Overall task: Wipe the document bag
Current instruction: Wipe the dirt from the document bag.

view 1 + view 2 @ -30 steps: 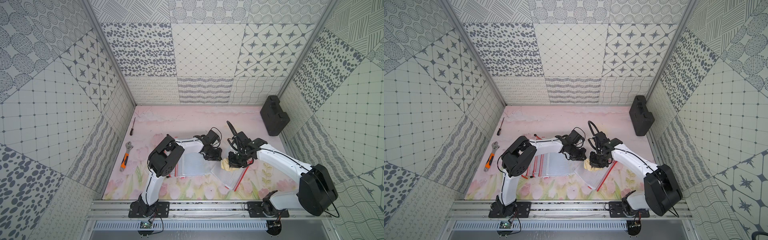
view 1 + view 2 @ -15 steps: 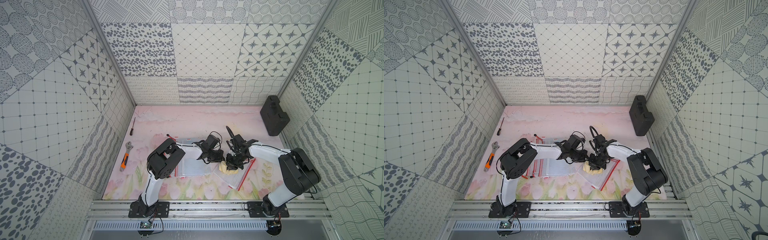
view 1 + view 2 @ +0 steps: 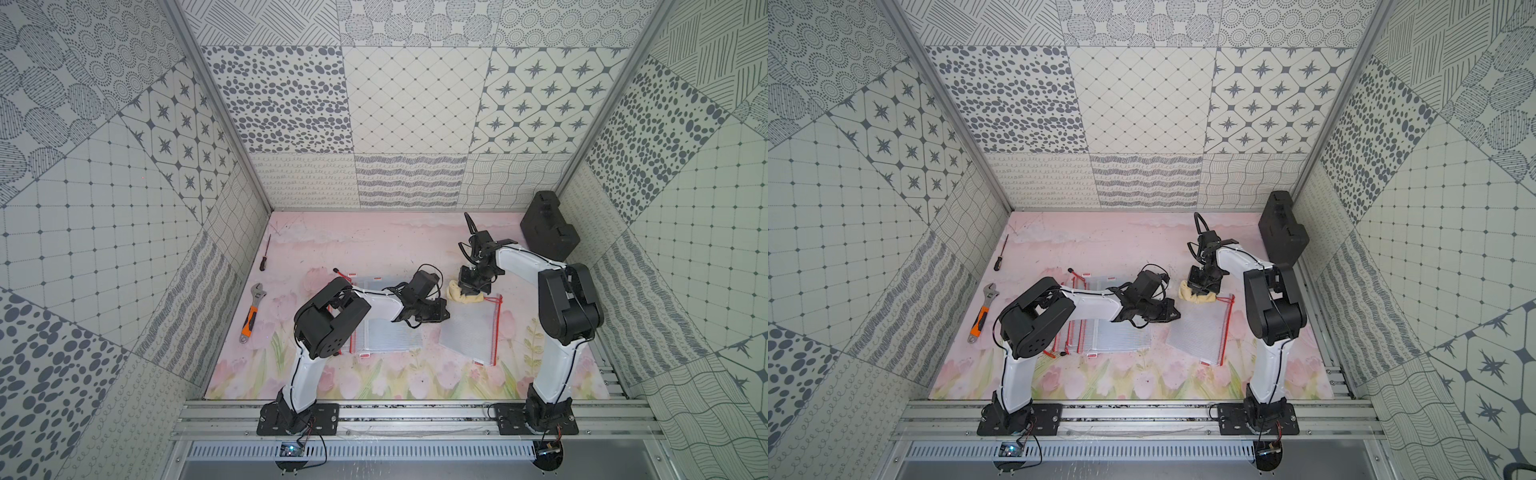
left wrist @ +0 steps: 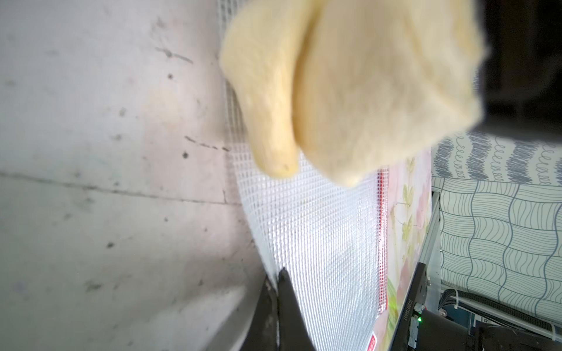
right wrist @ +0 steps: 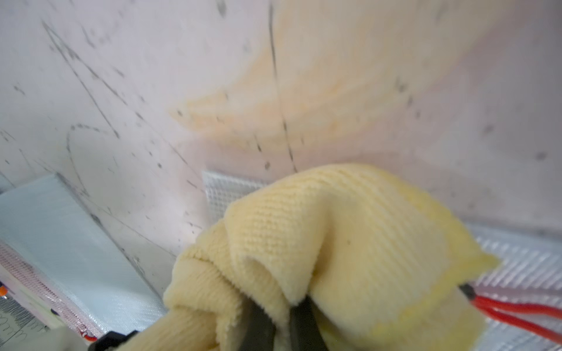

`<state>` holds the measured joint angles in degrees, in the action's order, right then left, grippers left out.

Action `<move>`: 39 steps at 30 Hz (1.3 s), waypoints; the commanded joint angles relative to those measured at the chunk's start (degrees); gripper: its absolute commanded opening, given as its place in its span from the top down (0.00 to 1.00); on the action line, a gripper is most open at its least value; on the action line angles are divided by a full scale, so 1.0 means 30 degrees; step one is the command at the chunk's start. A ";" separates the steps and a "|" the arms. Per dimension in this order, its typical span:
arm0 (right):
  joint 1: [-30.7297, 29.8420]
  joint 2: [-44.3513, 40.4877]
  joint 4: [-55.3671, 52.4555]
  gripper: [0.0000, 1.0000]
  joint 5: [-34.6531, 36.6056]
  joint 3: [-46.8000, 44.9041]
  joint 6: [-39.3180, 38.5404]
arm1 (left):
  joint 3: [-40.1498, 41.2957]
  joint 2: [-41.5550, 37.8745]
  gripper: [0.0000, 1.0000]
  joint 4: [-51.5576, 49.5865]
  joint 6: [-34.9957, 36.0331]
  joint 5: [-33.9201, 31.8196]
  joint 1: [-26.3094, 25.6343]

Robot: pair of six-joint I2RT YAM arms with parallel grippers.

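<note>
The document bag (image 3: 471, 332) (image 3: 1200, 332) is a translucent mesh pouch with a red zip, lying flat on the pink mat right of centre in both top views. My left gripper (image 3: 444, 316) (image 4: 277, 279) is shut on the bag's left edge, and the mesh (image 4: 319, 237) runs out from between its fingers. My right gripper (image 3: 467, 289) (image 5: 282, 316) is shut on a bunched yellow cloth (image 3: 465, 297) (image 5: 349, 243). The cloth rests on the far end of the bag (image 5: 517, 264), beside the red zip pull. In the left wrist view the cloth (image 4: 349, 91) fills the upper part.
A stack of similar mesh bags (image 3: 386, 332) lies under the left arm. An orange-handled wrench (image 3: 251, 311) and a screwdriver (image 3: 264, 257) lie by the left wall. A black case (image 3: 548, 232) leans in the far right corner.
My right gripper has dragged the cloth from the middle of the bag to its far end. The bag has swung straighter, and my left gripper has shifted slightly right with its edge.
</note>
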<state>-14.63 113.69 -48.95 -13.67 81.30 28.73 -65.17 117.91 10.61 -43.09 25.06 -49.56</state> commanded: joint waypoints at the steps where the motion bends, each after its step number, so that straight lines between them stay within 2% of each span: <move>1: 0.0044 0.1642 -0.1095 1.00 0.1560 0.2522 -0.1125 | 0.0335 0.0705 1.00 -0.4339 0.0153 -0.1757 -0.0213; 5: -0.0602 0.1650 -0.1629 1.00 0.1845 0.3356 -0.1070 | 0.0247 0.0805 1.00 -0.4528 0.0182 -0.1885 -0.0213; 10: -0.3363 -0.1076 -0.1014 1.00 0.2214 -0.0026 -0.0134 | 0.0190 0.0716 1.00 -0.4940 0.0299 -0.2317 -0.0235; 15: -0.5341 -0.2084 0.0093 1.00 0.1671 -0.2884 0.1421 | 0.0129 0.0856 1.00 -0.5243 0.0470 -0.2295 -0.0212; 20: -0.4693 -0.0969 0.0416 1.00 0.2264 -0.2632 0.1278 | 0.0218 0.0735 1.00 -0.5332 0.0536 -0.2416 -0.0216; 27: -0.1001 0.1237 -0.1502 1.00 0.2623 0.1771 -0.0496 | 0.0416 0.0351 1.00 -0.5436 0.0422 -0.2963 -0.0216; 30: -0.0347 0.1056 -0.2185 1.00 0.2967 0.2959 -0.0973 | 0.0613 0.0061 1.00 -0.5446 0.0229 -0.3547 -0.0236; 34: -0.0997 -0.0416 -0.1980 1.00 0.1966 0.2361 -0.1088 | 0.0276 -0.0074 1.00 -0.6173 0.0118 -0.4651 -0.0150; 39: -0.3481 -0.2967 -0.0883 1.00 0.1511 0.0034 0.0215 | -0.0808 -0.0040 1.00 -0.7076 0.0115 -0.5869 0.0320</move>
<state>-20.86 109.86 -52.71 -6.90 83.99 27.90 -66.43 117.08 7.14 -43.27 20.86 -49.93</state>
